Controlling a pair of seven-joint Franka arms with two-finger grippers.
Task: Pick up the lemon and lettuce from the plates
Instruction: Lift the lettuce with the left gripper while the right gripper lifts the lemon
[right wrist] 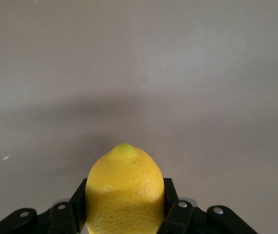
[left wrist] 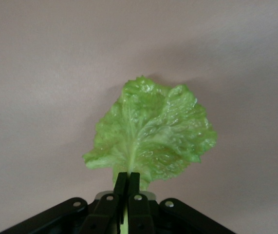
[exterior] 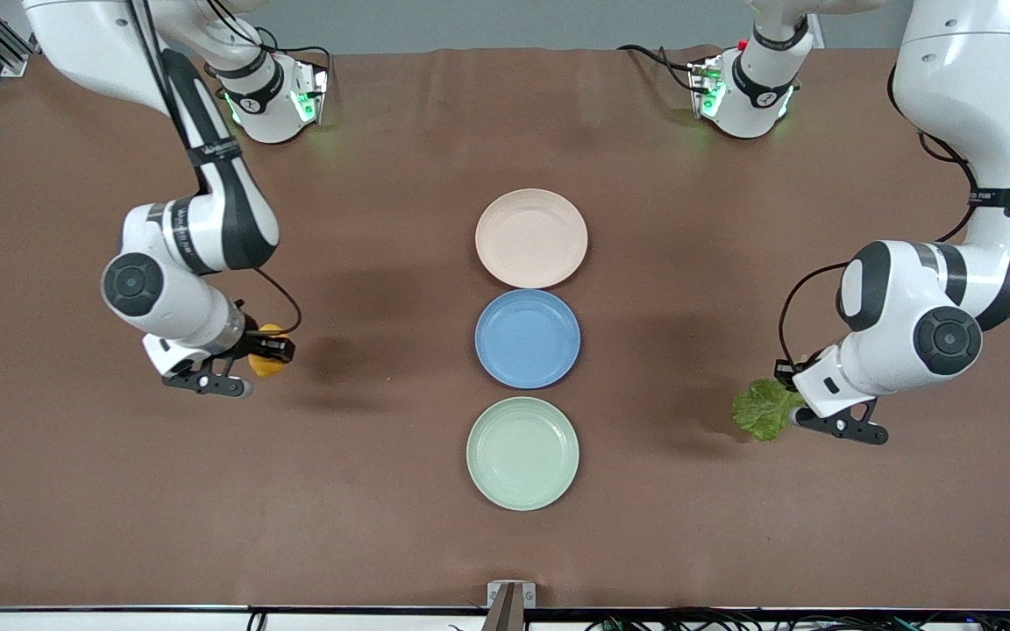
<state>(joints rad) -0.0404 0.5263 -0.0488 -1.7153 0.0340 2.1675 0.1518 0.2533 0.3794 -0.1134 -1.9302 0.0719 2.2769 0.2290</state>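
**Both arms hold their pick above the bare bench**

While the three plates lie in a row down the middle of the brown bench [exterior: 733, 543], each arm holds one item clear of them. Toward the right arm's end, the right gripper [exterior: 266, 352] hangs over bare bench with its fingers [right wrist: 172, 214] clamped on either side of the lemon [exterior: 270, 361], whose pointed tip faces away from the wrist in the right wrist view. In the middle, the beige-pink plate [exterior: 531, 238] sits farthest from the front camera, the blue plate [exterior: 528, 339] just beside it, and the mint green plate [exterior: 522, 453] nearest; all three carry nothing. Toward the left arm's end, the left gripper [exterior: 793, 414] is over bare bench, its fingers [left wrist: 133, 186] pressed together on the pale stem of the lettuce [exterior: 764, 408], whose crinkled leaf fans outward from the grip.
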